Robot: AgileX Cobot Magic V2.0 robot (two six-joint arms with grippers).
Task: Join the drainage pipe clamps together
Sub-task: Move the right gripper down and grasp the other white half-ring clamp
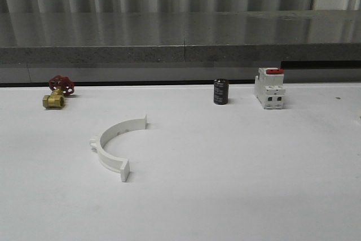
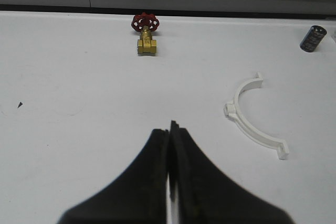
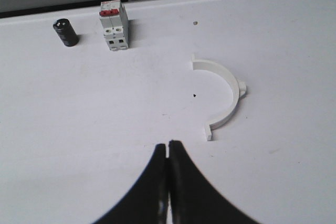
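Observation:
One drainage pipe clamp half (image 1: 115,144), a white arc with flat end tabs, lies flat on the white table left of centre. The left wrist view has it (image 2: 251,116) ahead and to one side of my left gripper (image 2: 169,127), which is shut and empty, well apart from it. A second white clamp half (image 3: 223,95) lies on the table in the right wrist view, bulging the opposite way. My right gripper (image 3: 168,144) is shut on nothing, well apart from that arc's near end tab.
A brass valve with a red handwheel (image 1: 56,91) sits at the back left. A black cylinder (image 1: 220,91) and a white breaker with a red top (image 1: 269,87) stand at the back right. A grey ledge (image 1: 180,38) runs behind the table.

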